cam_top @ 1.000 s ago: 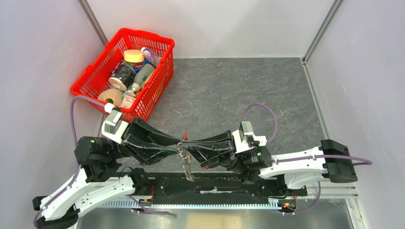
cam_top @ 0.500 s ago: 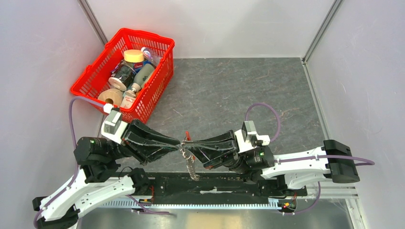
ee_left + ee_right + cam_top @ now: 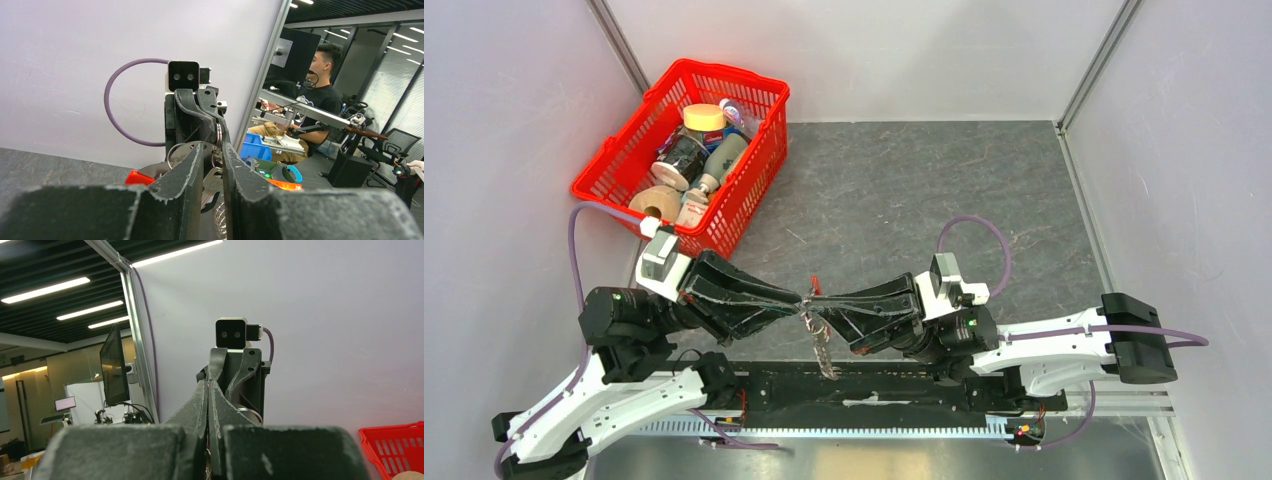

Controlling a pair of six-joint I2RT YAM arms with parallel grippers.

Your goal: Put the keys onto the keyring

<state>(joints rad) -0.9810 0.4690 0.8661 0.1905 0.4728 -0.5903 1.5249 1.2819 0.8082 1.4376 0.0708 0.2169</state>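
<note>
In the top view my left gripper (image 3: 798, 304) and right gripper (image 3: 816, 306) meet tip to tip above the table's front. The keyring (image 3: 821, 352) hangs from that point as a silvery coiled chain, with its red tag (image 3: 814, 286) just above. In the left wrist view my left gripper (image 3: 213, 150) is nearly shut around a thin metal ring (image 3: 218, 136). A silver key (image 3: 216, 183), the coil (image 3: 220, 221) and the red tag (image 3: 138, 177) show behind it. In the right wrist view my right gripper (image 3: 208, 390) is pressed shut on something thin, apparently a key's flat metal.
A red basket (image 3: 686, 150) full of bottles, jars and tape rolls stands at the back left. Grey walls close in the left, back and right sides. A black rail (image 3: 894, 385) runs along the near edge between the arm bases.
Over the last second both grippers stayed almost in place, still tip to tip, and the chain kept hanging between them. In the last half second almost nothing moved.
</note>
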